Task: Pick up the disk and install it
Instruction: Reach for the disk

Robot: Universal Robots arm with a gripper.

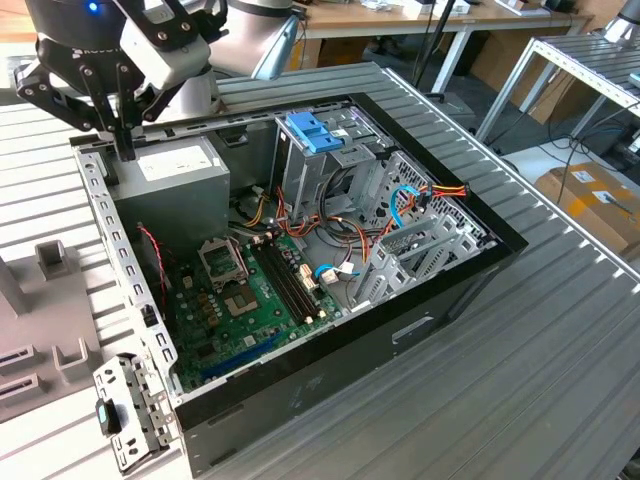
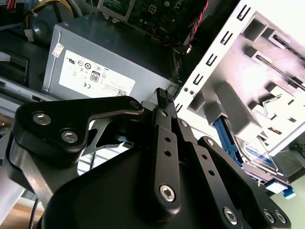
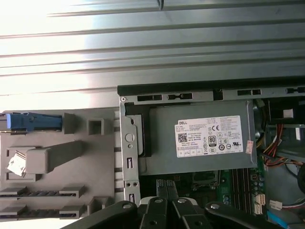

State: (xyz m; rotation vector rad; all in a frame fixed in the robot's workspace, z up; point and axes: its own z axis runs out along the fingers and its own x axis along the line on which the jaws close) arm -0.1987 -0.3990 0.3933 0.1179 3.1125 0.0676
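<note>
Tool [image 1: 125, 152] downward, closed and empty.

Disk [image 2: 259, 156] partly behind grey fixture [image 2: 228, 102].

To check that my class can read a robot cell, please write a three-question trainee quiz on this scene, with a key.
1. True or false: the gripper holds the disk.
2. Where is the disk? A in the drive bay; B on the grey fixture beside the case; C on the motherboard.
3. Fill in: the grey box with a white sticker nearest the gripper is the ____.
Key: 1 false; 2 B; 3 power supply.
</note>
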